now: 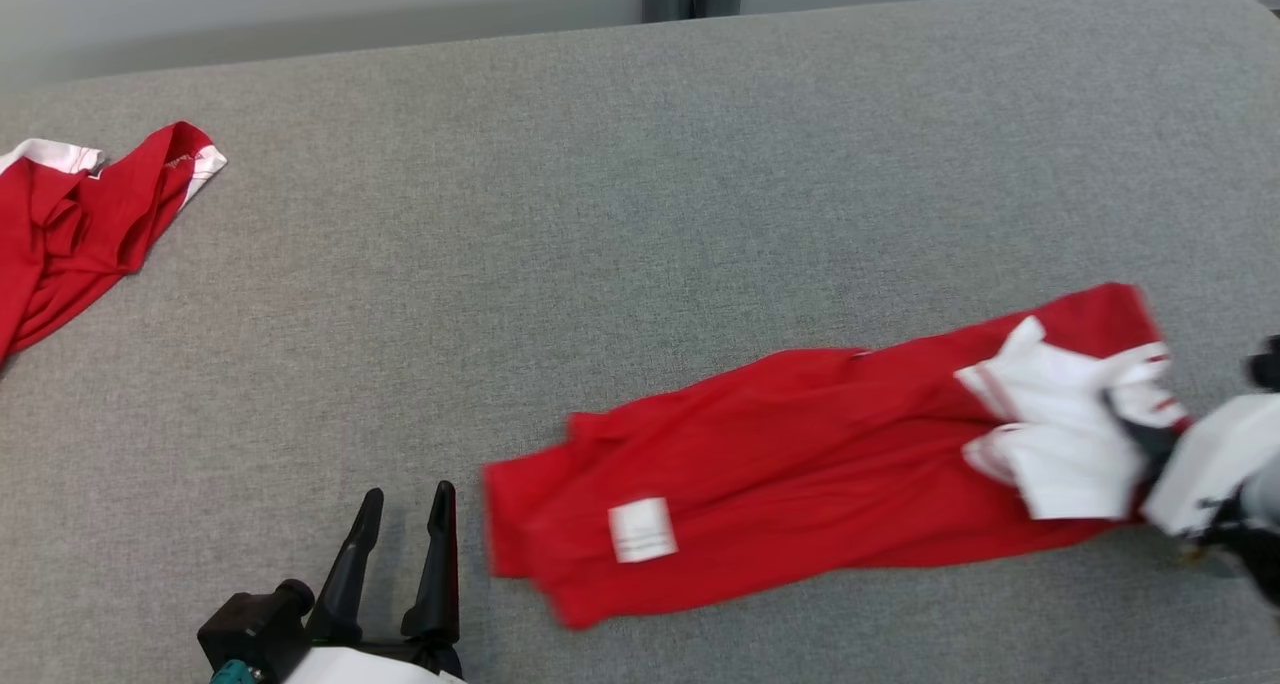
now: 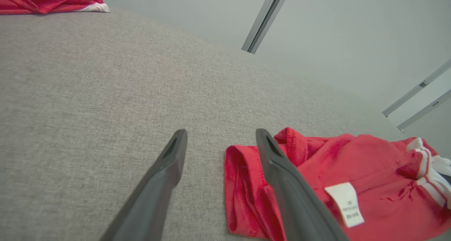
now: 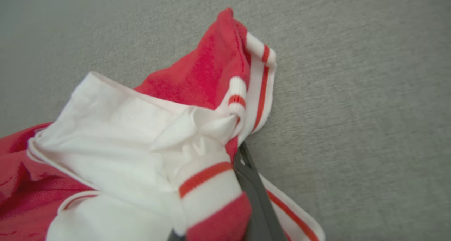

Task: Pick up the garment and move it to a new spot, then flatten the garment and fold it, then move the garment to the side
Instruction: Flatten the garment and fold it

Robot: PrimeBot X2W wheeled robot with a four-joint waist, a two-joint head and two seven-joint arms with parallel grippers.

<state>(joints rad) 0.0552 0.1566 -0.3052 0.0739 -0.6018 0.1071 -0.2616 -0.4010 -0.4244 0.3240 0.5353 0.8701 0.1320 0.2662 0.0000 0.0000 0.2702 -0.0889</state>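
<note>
Far to the left of the garment (image 1: 800, 444), a second red cloth (image 1: 80, 224) with white trim lies crumpled on the grey bench (image 1: 640, 164), well apart from it. Nearer, just left of the garment's lower end, the left claw (image 1: 408, 492) stands with its two dark fingers spread and nothing between them. In the left wrist view one finger lies across the garment's folded red edge. The garment stretches in a long, loosely bunched band across the bench, rising toward the right. A white label (image 1: 642, 530) shows on the red cloth near its left end. At the garment's right end are the white collar (image 1: 1060, 434) and the red-striped ribbing. There the right claw (image 1: 1135, 424) is closed on the garment. In the right wrist view the white cloth bunches around a dark finger (image 3: 253, 184).
</note>
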